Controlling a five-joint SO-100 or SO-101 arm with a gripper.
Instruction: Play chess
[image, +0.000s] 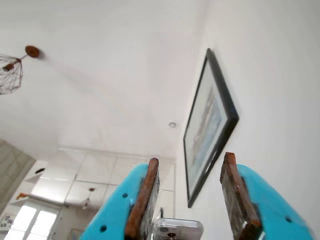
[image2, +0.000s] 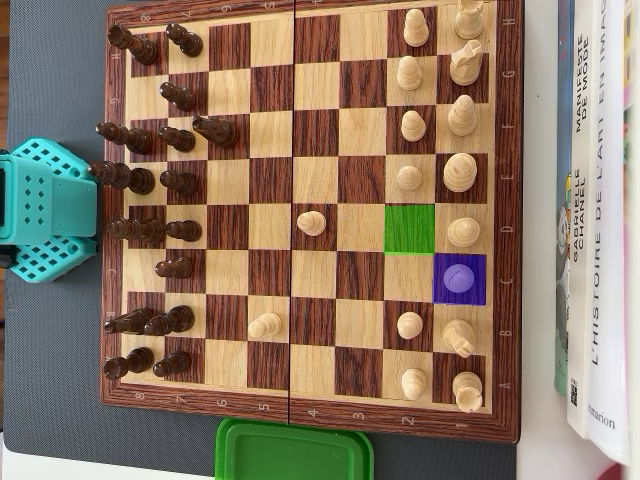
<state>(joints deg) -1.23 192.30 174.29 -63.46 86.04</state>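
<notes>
In the overhead view a wooden chessboard (image2: 300, 405) lies on a grey mat. Dark pieces (image2: 150, 180) stand along its left side and light pieces (image2: 460, 170) along its right. One light pawn (image2: 312, 222) stands near the centre and another light piece (image2: 265, 325) lower left of it. One square is tinted green (image2: 409, 229). Another is tinted purple (image2: 459, 278) with a piece on it. Only the arm's teal base (image2: 40, 210) shows there, left of the board. In the wrist view my gripper (image: 191, 159) points up at the ceiling, open and empty.
A green plastic lid or box (image2: 293, 450) sits at the board's lower edge. Books (image2: 600, 220) lie along the right side. The wrist view shows a framed picture (image: 207, 130) on a white wall, a wire ceiling lamp (image: 10, 72) and a silver phone (image: 177, 230).
</notes>
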